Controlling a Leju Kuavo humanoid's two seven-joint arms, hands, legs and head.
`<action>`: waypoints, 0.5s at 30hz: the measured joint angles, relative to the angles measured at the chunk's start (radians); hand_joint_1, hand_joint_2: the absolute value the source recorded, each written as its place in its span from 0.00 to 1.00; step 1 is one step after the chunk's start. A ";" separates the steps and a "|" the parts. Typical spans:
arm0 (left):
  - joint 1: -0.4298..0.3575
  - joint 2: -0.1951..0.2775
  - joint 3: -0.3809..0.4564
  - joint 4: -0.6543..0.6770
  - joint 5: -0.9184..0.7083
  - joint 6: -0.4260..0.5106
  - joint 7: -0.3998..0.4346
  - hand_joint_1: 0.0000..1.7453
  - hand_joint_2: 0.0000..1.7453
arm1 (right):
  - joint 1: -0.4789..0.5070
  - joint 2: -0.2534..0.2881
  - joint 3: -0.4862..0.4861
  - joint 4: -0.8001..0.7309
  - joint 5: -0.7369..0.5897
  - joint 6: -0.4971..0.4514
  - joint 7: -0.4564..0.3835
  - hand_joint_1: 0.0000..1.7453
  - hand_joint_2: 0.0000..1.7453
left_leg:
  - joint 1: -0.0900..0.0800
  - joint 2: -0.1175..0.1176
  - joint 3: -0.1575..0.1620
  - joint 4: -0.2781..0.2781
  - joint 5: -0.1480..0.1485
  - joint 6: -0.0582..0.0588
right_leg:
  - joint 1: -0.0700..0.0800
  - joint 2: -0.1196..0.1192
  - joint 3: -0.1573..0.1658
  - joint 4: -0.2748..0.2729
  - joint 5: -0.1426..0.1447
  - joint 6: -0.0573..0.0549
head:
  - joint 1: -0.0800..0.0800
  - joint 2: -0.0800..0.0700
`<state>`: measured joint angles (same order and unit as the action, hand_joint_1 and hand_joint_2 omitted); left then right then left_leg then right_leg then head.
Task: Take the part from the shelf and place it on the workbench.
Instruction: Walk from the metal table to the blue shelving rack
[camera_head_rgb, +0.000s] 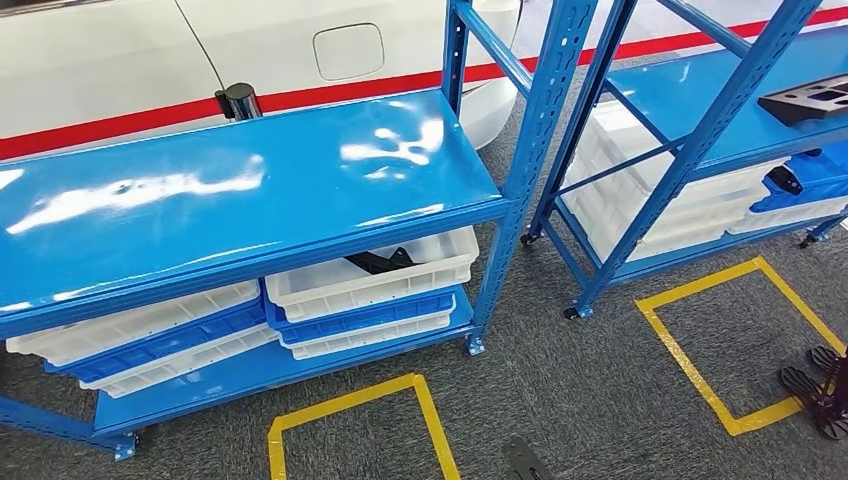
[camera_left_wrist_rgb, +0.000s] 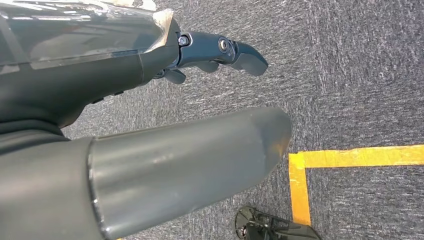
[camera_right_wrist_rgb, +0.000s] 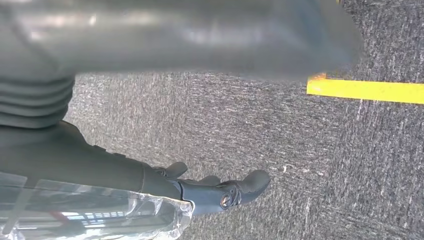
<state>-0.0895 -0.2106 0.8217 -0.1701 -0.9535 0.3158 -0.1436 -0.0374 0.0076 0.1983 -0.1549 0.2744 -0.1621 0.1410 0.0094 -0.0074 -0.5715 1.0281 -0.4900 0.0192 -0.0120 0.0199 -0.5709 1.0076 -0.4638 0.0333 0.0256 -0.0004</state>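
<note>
Over grey carpet, near yellow floor tape (camera_left_wrist_rgb: 350, 156), left hand (camera_left_wrist_rgb: 220, 52) and right hand (camera_right_wrist_rgb: 220, 192) are seen hanging, fingers extended, nothing held. Farther off, black part (camera_head_rgb: 380, 261) is seen in upper white tray (camera_head_rgb: 420, 275) at right end of near shelf's (camera_head_rgb: 250, 185) lower level. Part judged rigid, light, not fragile; protruding arm judged best taken.
</note>
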 joint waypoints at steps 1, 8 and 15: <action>0.000 0.000 0.000 0.000 0.000 0.000 0.000 0.00 0.00 | 0.000 0.001 0.001 0.000 0.003 0.002 0.001 0.00 1.00 | -0.001 0.000 0.000 -0.001 0.000 0.003 | -0.001 0.000 0.001 -0.002 0.001 0.003 | 0.000 0.000; -0.001 -0.002 0.000 0.000 0.002 0.000 0.003 0.00 0.00 | -0.001 -0.001 0.005 0.000 0.011 0.007 0.003 0.00 1.00 | 0.010 -0.008 0.025 -0.050 0.029 0.026 | -0.005 -0.010 -0.101 0.221 -0.103 0.007 | 0.003 0.000; 0.000 0.000 0.001 0.000 0.003 0.000 0.003 0.00 0.00 | -0.001 -0.002 0.005 0.000 0.012 0.007 0.003 0.00 1.00 | 0.024 -0.062 0.020 -0.029 0.016 -0.021 | -0.038 0.026 0.025 0.002 -0.024 0.060 | 0.004 0.000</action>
<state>-0.0894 -0.2110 0.8229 -0.1702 -0.9503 0.3162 -0.1404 -0.0385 0.0053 0.2037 -0.1549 0.2869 -0.1553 0.1443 0.0335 -0.0694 -0.5517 0.9989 -0.4745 -0.0022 -0.0498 0.0463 -0.5455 1.0100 -0.4876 0.0931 0.0292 -0.0004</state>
